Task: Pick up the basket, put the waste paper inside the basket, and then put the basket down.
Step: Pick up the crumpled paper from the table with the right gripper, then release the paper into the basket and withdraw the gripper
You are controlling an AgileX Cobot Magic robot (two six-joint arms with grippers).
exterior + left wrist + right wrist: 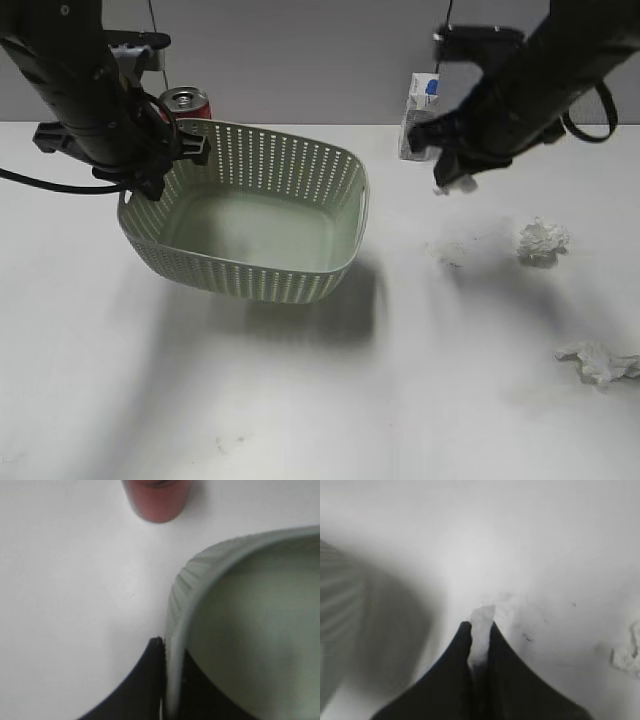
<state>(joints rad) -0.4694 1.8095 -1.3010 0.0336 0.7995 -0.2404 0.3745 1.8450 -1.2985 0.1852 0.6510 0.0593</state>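
Note:
The pale sage-green basket (250,215) hangs tilted above the table, its shadow below it. My left gripper (150,175) is shut on its left rim; in the left wrist view the jaws (172,652) pinch the basket wall (240,610). My right gripper (455,180) is shut on a wad of white waste paper (462,185), held in the air right of the basket; the right wrist view shows the paper (481,630) between the jaws (480,627). Two more wads lie on the table at the right (542,240) and the lower right (600,363).
A red soda can (185,102) stands behind the basket and shows at the top of the left wrist view (157,500). A white-and-blue carton (420,115) stands upright at the back behind my right arm. The table (300,400) is white.

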